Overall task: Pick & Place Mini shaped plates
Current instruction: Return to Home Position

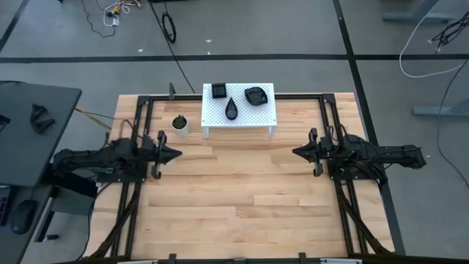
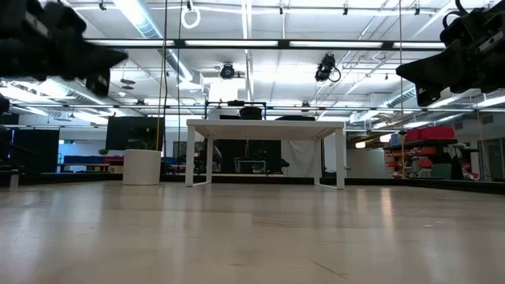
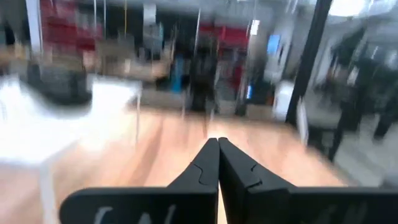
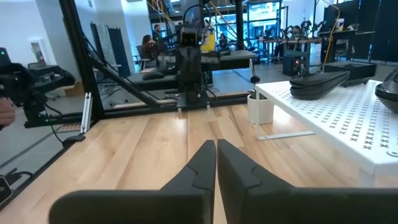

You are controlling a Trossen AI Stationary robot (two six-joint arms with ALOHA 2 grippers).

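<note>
The left tool (image 1: 176, 154) hangs above the table (image 1: 234, 198) near its left edge, about halfway between the front and the back. Its two fingers (image 3: 202, 168) are pressed together with nothing between them. The right tool (image 1: 295, 152) hangs in the same way near the right edge and points toward the left one. Its fingers (image 4: 233, 165) are also together and hold nothing. The two tools are well apart, with bare wood between them.

At the middle of the back edge is a white stand with holes (image 1: 256, 116). On its top lie the black plates (image 4: 317, 82) in three piles: the square ones (image 1: 219, 90) at the back left, the drop-shaped ones (image 1: 231, 108) in the middle toward the front, and the rounded ones (image 1: 255, 95) at the right. Near the left end of the stand, on the table, is a small white pot with a plant (image 1: 179, 123).
</note>
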